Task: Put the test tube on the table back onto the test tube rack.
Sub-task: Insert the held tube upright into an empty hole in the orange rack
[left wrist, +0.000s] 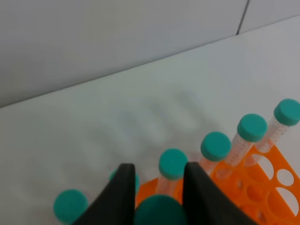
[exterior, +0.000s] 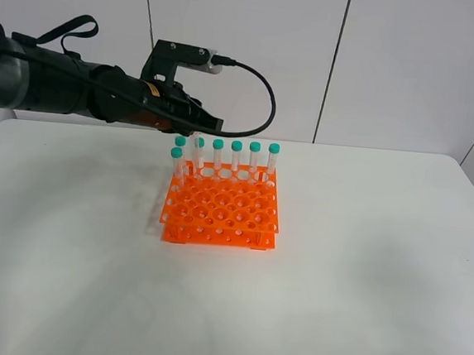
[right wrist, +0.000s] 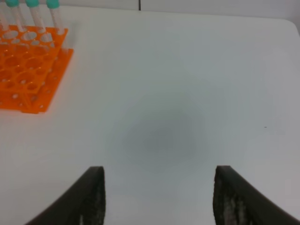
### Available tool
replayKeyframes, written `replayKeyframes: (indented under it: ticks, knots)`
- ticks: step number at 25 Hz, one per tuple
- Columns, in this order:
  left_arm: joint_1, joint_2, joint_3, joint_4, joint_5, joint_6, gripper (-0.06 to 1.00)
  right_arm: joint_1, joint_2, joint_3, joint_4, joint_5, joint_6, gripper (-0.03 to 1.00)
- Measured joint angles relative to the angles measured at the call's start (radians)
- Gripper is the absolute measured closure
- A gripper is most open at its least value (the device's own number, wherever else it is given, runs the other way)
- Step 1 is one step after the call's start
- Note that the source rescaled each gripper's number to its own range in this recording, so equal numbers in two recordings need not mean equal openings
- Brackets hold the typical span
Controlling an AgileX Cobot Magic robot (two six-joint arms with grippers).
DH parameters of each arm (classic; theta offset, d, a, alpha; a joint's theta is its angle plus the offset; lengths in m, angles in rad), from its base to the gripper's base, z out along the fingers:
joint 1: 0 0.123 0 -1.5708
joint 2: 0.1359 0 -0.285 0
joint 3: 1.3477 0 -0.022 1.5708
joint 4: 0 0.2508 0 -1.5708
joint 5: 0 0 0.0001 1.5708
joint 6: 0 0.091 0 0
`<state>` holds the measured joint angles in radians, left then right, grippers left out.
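Left hand [left wrist: 158, 180] holds test tube [left wrist: 159, 213] upright, cap up.

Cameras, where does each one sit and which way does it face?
Exterior high: up high, looking down at the table and rack; left arm shows.
Left wrist: above the rack, facing the wall; left hand grips a tube.
Right wrist: over the table, rack farther off; open right hand shows.
All three share the rack.
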<state>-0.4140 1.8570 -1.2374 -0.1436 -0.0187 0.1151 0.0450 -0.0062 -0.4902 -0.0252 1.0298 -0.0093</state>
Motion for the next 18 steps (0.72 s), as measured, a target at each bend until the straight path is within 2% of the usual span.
replayKeyframes:
  ticks: [11,18]
  knots:
    - [0.000,0.007,0.000,0.000,0.001,-0.019,0.94,0.000,0.000,0.000,0.001,0.000,0.000,0.43]
    - [0.000,0.007,0.000,0.001,0.001,-0.065,0.94,0.000,0.000,0.000,0.001,0.000,0.000,0.43]
